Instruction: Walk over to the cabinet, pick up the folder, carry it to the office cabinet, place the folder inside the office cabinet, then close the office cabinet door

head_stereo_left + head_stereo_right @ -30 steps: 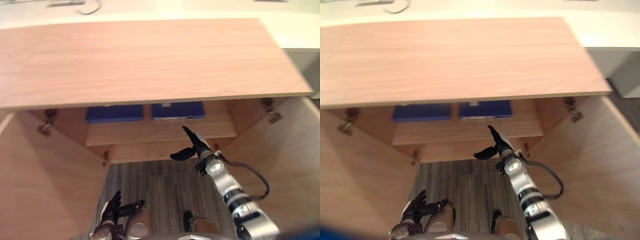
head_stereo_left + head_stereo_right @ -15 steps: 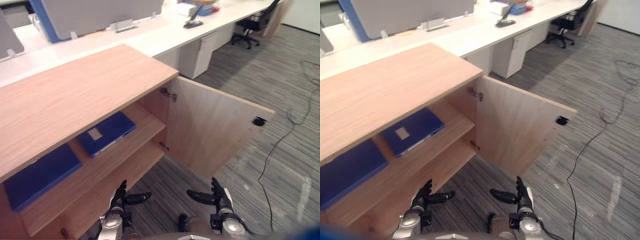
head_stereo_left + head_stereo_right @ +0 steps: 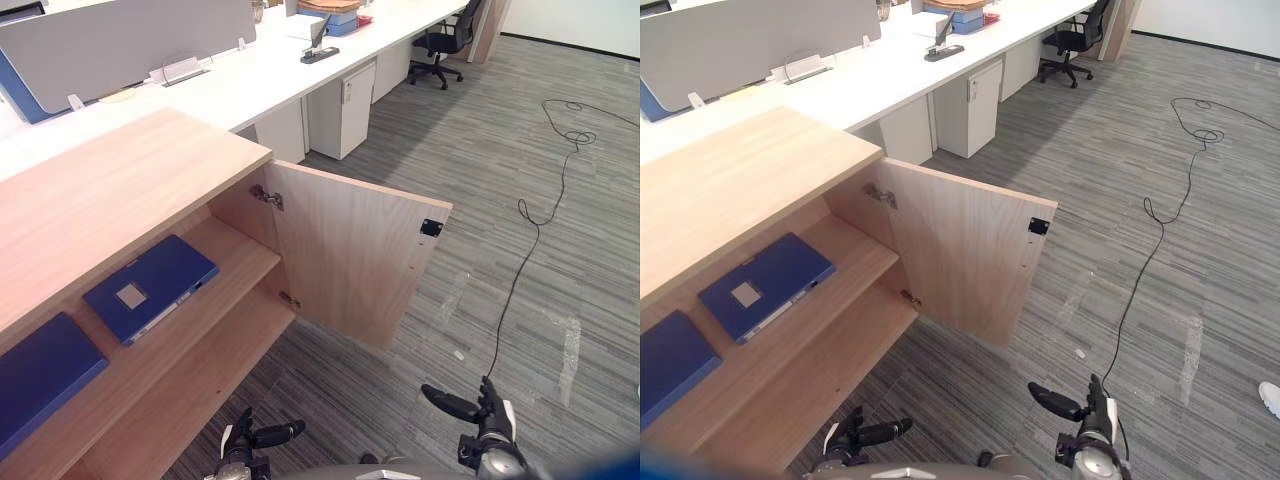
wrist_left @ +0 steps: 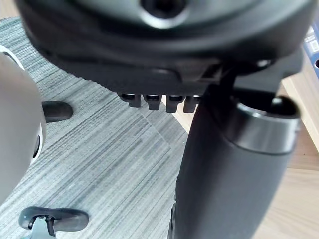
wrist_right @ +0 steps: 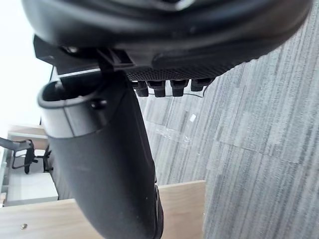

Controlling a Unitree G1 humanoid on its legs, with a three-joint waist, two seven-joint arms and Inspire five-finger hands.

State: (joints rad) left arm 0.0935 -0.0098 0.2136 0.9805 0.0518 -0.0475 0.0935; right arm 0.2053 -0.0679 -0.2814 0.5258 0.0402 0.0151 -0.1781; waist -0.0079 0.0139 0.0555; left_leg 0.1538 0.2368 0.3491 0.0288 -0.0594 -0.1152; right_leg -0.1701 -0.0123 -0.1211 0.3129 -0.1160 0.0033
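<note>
The wooden cabinet (image 3: 110, 190) stands to my left with its right door (image 3: 350, 250) swung wide open. On its upper shelf lie two blue folders: one with a pale label (image 3: 150, 287) and one further left (image 3: 40, 375), cut by the view's edge. My left hand (image 3: 252, 438) hangs low in front of the lower shelf, open and holding nothing. My right hand (image 3: 470, 408) hangs low over the carpet to the right of the door, also open and empty. The wrist views show straight fingers (image 4: 159, 100) and a thumb (image 5: 109, 164) over grey carpet.
A long white desk (image 3: 250, 70) runs behind the cabinet, with a white drawer unit (image 3: 340, 110) under it and a black office chair (image 3: 440, 40) at its far end. Grey carpet (image 3: 520, 150) spreads to the right. A white shoe (image 3: 1270, 398) shows at the right edge.
The whole view has swung right, so the camera has moved. A second ago my right hand was raised toward the shelf; now it hangs low, like the left.
</note>
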